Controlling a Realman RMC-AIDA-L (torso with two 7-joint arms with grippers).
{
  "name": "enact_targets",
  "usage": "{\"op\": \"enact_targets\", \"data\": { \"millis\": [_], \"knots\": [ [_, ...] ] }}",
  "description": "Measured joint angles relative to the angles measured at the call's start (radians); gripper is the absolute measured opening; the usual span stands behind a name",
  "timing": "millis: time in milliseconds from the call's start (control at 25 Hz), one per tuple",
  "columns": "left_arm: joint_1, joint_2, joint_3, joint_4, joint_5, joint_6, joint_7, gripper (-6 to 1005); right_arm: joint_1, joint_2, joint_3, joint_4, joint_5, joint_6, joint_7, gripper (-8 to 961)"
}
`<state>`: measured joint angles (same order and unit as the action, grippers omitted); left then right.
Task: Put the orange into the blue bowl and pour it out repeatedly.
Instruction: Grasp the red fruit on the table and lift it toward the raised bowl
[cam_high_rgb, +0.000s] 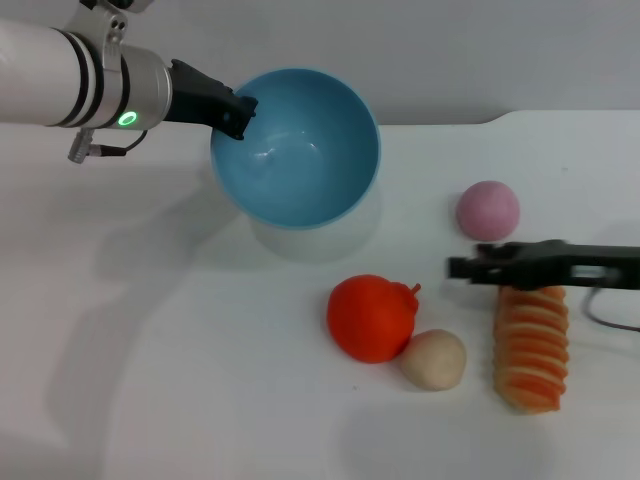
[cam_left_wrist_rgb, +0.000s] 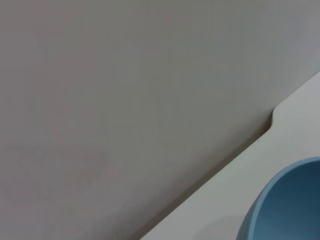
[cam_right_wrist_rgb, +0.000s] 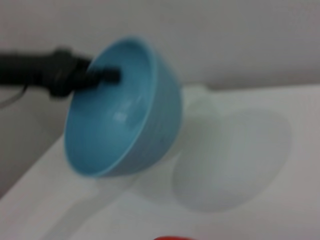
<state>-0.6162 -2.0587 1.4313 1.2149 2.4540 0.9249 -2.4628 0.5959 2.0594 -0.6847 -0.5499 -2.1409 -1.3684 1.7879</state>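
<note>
On the white tabletop (cam_high_rgb: 150, 380) the orange (cam_high_rgb: 372, 318) lies touching a cream ball (cam_high_rgb: 434, 359). The left hand (cam_high_rgb: 237, 113) is clamped on the rim of the tilted, empty blue bowl (cam_high_rgb: 297, 150), apparently lifted clear. The right hand (cam_high_rgb: 462, 267) hovers beside the striped roll (cam_high_rgb: 532, 348); its opening can't be told.

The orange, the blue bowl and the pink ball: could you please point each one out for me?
orange (cam_high_rgb: 371, 318), head view, middle of its body.
blue bowl (cam_high_rgb: 300, 160), head view, inner wall.
pink ball (cam_high_rgb: 488, 210), head view, centre.
</note>
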Motion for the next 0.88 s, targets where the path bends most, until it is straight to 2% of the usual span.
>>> {"op": "enact_targets", "data": {
  "millis": [120, 440, 600, 760, 880],
  "knots": [
    [0.001, -0.002, 0.004, -0.003, 0.0, -0.001, -0.001, -1, 0.035, 0.01, -0.031, 0.017, -0.017, 0.018, 0.007, 751],
    [0.0, -0.005, 0.031, -0.037, 0.008, -0.015, -0.001, 0, 0.181, 0.02, -0.165, 0.215, -0.015, 0.167, -0.032, 750],
    [0.001, -0.006, 0.047, -0.043, 0.006, -0.022, -0.002, 0, 0.206, 0.025, -0.173, 0.264, -0.015, 0.222, -0.044, 751],
    [0.006, -0.005, 0.056, -0.043, 0.004, -0.038, -0.002, 0, 0.205, 0.024, -0.189, 0.268, -0.015, 0.221, -0.045, 750],
    [0.009, -0.006, 0.068, -0.043, 0.003, -0.051, -0.002, 0, 0.197, 0.022, -0.211, 0.258, -0.015, 0.219, -0.046, 703]
  ]
}}
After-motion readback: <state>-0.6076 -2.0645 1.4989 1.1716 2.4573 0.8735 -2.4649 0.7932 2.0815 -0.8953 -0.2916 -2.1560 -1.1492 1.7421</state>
